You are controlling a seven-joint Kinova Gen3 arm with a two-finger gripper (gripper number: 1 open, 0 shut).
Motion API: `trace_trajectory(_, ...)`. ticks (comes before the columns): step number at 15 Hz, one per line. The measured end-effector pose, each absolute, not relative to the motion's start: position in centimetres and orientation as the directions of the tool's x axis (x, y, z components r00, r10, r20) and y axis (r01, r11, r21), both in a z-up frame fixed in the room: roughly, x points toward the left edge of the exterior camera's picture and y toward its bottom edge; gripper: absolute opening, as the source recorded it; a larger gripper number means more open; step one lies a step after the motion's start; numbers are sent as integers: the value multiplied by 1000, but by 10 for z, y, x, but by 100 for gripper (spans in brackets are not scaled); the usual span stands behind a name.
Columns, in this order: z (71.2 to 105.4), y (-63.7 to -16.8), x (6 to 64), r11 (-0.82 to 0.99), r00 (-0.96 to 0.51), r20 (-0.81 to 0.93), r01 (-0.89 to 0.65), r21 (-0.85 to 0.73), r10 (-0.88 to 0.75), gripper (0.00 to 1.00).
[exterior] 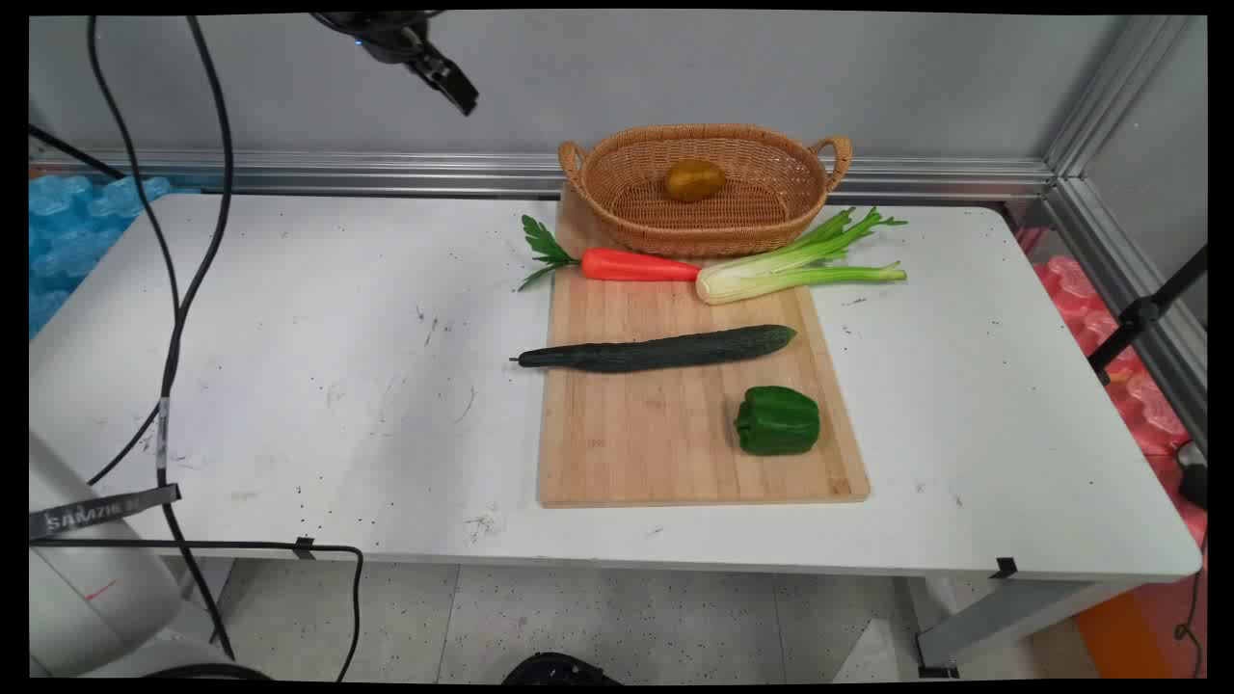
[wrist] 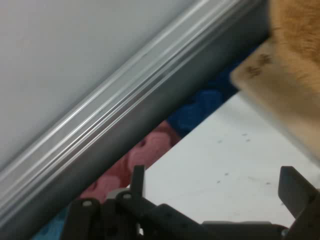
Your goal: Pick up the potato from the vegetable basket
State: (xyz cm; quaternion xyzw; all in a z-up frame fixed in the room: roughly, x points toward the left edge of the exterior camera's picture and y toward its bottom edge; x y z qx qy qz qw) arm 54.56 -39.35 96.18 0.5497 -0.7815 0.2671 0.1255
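My gripper (exterior: 451,89) hangs high at the top of the main view, over the table's back left, well left of the wicker basket (exterior: 742,224). In the hand view my gripper (wrist: 215,182) is open, with nothing between its fingers. A yellow-brown round fruit (exterior: 694,180) lies in the basket. A wooden cutting board (exterior: 656,443) carries a carrot (exterior: 636,265), a celery stalk (exterior: 791,270), a long cucumber (exterior: 665,349) and a green bell pepper (exterior: 778,421). The hand view catches the basket's side (wrist: 300,30) and a corner of the board (wrist: 270,85).
The white table (exterior: 337,386) ends at an aluminium rail (exterior: 386,172) along the grey back wall. Black cables (exterior: 178,318) hang over its left side. Blue padding (exterior: 77,222) lies beyond the left edge and red padding (exterior: 1147,405) beyond the right.
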Motion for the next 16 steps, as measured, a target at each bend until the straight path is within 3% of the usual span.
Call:
trace_trajectory(7,956,-435,497,512,-587,452,-809,-289,-672,100)
trace_trajectory(16,911,-511,452,689,-704,467,-684,-241,-535,100)
